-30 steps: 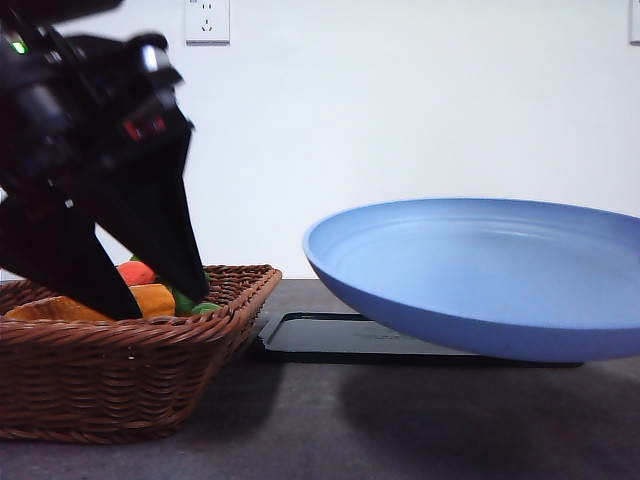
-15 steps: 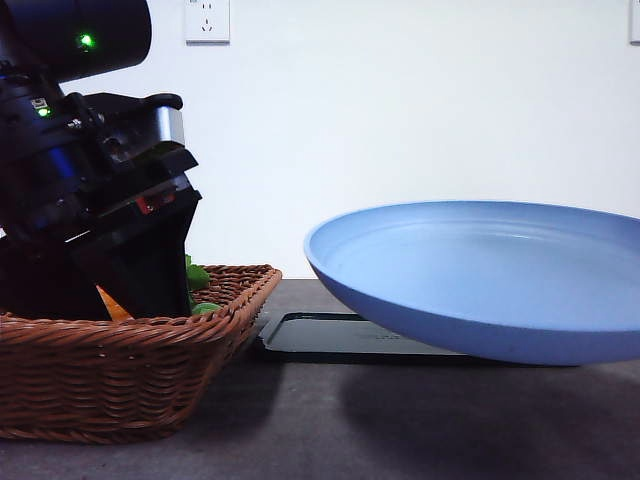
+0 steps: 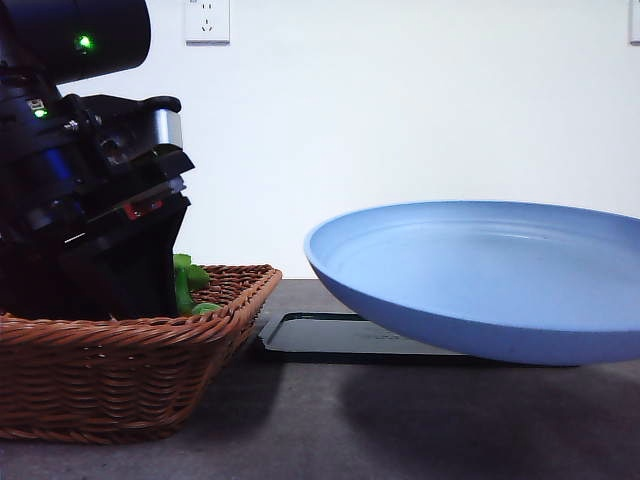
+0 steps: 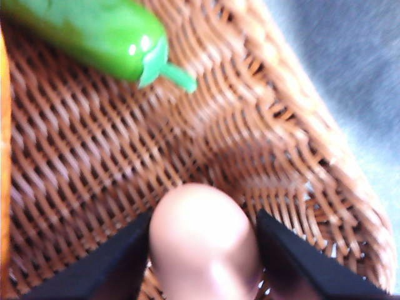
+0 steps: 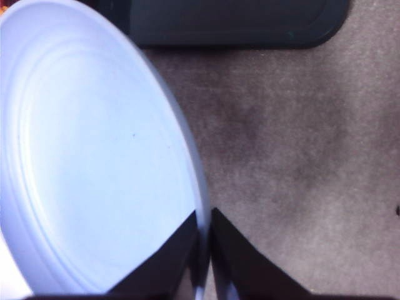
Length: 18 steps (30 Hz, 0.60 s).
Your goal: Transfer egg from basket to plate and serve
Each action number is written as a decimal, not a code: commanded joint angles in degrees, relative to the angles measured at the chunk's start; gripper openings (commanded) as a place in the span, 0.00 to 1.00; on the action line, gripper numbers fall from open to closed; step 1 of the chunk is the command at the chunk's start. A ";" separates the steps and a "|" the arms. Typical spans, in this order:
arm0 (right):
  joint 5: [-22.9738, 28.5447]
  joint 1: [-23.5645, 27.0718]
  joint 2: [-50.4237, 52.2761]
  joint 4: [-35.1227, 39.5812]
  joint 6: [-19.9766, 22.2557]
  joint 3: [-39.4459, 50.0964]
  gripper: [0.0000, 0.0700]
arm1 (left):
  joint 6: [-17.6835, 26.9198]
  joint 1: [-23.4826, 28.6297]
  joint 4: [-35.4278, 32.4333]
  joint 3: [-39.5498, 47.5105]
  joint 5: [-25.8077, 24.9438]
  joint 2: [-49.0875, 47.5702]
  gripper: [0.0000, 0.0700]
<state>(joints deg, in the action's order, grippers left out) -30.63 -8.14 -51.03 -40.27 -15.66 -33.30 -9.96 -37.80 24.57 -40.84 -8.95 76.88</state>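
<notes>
The pinkish-brown egg lies on the floor of the woven basket near a corner. My left gripper is shut on it, one dark finger pressed against each side. From the front, my left arm reaches down into the basket, whose wall hides the fingertips and the egg. The light-blue plate hangs tilted above the table on the right. My right gripper is shut on the rim of the plate.
A green vegetable lies in the basket beyond the egg, and its top pokes above the rim. An orange strip lines the wrist view's edge. A flat black tray lies behind the plate on the dark table.
My left gripper has moved deeper into the basket and closed around the egg. The orange and red items are now hidden behind the arm. The plate has barely moved.
</notes>
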 commanded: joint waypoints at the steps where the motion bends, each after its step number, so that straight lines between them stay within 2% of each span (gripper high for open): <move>1: -0.37 0.04 -0.11 0.40 0.24 -0.79 0.00 | 0.72 -0.57 0.23 -0.86 0.15 0.81 0.39; 7: -0.39 0.04 -0.11 0.63 0.24 -0.79 0.00 | 0.87 -0.57 0.03 -0.87 0.15 0.81 0.32; 11: -0.39 0.04 -0.13 0.61 0.26 -0.79 0.00 | 3.07 -0.55 0.31 -1.52 0.15 0.81 0.27; 18: -0.39 0.02 -0.17 0.54 0.24 -0.79 0.00 | 3.28 -0.52 5.41 -9.35 -0.09 0.81 0.27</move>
<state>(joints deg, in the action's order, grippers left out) -30.65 -8.14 -51.03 -40.23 -15.64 -33.30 -7.67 -37.80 30.11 -48.03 -8.97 76.88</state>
